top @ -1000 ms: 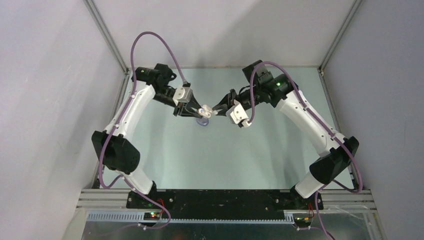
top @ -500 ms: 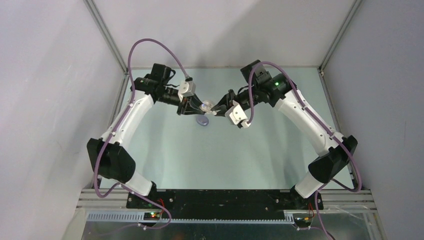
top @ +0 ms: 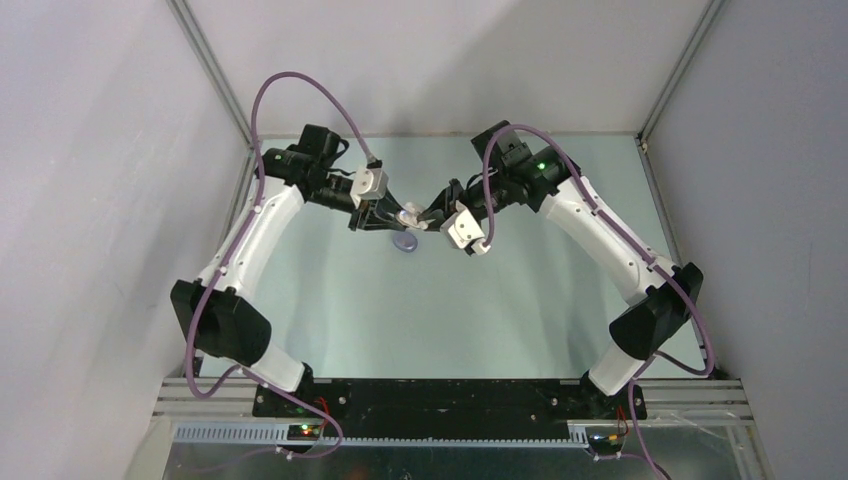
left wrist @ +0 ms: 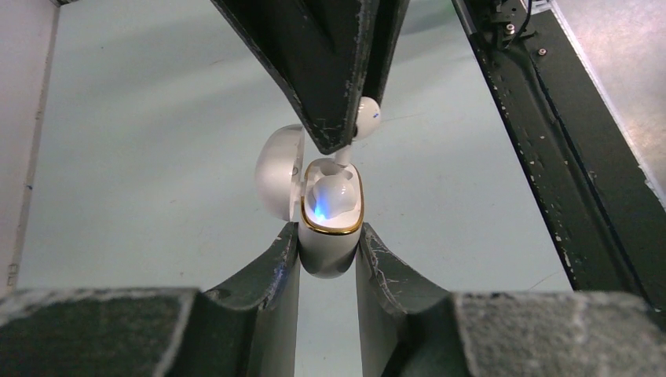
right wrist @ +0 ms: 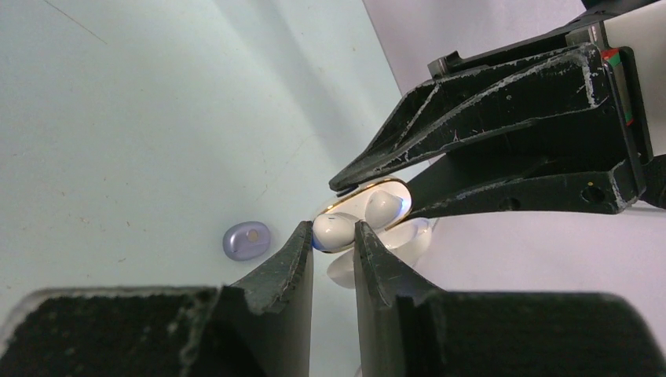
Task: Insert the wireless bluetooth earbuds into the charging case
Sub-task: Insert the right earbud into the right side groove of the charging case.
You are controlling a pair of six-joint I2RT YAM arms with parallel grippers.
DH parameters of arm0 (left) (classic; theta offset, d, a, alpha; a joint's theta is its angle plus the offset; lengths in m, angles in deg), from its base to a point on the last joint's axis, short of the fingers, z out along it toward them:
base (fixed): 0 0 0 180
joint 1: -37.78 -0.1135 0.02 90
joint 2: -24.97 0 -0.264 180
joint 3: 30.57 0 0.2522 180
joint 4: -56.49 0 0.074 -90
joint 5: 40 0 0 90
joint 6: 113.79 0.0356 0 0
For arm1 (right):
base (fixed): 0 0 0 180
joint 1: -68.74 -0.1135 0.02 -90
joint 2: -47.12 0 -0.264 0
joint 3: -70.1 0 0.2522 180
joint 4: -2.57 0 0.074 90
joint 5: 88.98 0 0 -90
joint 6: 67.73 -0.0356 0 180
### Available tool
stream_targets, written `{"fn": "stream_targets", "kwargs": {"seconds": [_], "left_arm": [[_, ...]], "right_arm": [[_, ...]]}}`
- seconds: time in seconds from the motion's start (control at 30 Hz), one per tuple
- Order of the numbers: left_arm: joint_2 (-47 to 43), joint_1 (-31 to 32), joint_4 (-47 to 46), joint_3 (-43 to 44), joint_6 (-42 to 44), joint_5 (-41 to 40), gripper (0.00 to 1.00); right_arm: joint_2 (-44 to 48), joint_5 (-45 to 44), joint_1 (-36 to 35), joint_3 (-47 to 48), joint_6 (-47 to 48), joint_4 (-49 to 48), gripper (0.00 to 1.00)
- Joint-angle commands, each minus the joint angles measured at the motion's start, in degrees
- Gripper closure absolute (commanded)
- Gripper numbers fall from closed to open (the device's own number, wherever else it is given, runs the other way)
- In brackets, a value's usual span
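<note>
Earbud (left wrist: 366, 116), white, pinched in right gripper (right wrist: 331, 229), stem pointing down at the free socket of white case (left wrist: 328, 255) just beneath. Left gripper (left wrist: 327, 228) clamps case aloft, lid open. Stem tip at the rim. Likely needs a straight push along the stem.

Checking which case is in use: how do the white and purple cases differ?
The white case is open and clamped in the left gripper; the purple case lies shut on the table, ungripped. The white one has a gold rim; the purple one shows none. Both are rounded pebble shapes.
</note>
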Motion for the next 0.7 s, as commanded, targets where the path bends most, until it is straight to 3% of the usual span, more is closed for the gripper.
{"fn": "stream_targets", "kwargs": {"seconds": [0.0, 0.67], "left_arm": [[-0.16, 0.44, 2.61, 1.86, 3.44, 0.93, 1.0], [-0.23, 0.95, 4.73, 2.3, 6.28, 0.44, 1.0]], "right_arm": [[-0.33, -0.49, -0.37, 2.57, 0.66, -0.8, 0.96], [-2.42, -3.19, -1.42, 3.91, 1.97, 0.12, 0.95]]}}
